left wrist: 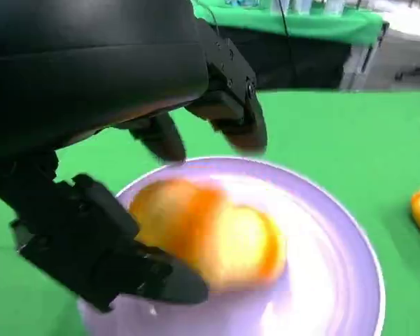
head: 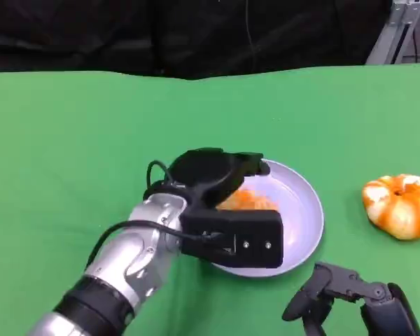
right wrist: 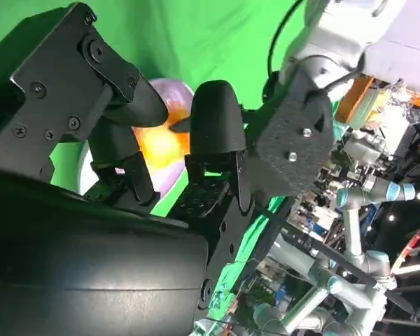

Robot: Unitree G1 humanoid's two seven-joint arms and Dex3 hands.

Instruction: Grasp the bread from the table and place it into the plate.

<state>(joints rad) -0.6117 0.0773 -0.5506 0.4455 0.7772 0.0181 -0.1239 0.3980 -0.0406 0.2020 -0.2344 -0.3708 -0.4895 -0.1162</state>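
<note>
The bread (head: 246, 201), an orange-yellow bun, lies in the pale lilac plate (head: 304, 210) on the green table. My left hand (head: 210, 178) hangs right over the plate's left half and hides part of the bread. In the left wrist view the bread (left wrist: 210, 234) is blurred and rests on the plate (left wrist: 336, 280); the fingers (left wrist: 234, 115) are spread above it and the thumb lies close beside it, so nothing is gripped. My right hand (head: 350, 297) hangs above the table at the front right, fingers apart and empty. The right wrist view looks past that hand (right wrist: 126, 140) to the bread (right wrist: 157, 143).
An orange-and-white pumpkin-shaped thing (head: 400, 205) sits on the cloth to the right of the plate, apart from it. The table's far edge meets a black backdrop. Bare green cloth stretches to the left and behind the plate.
</note>
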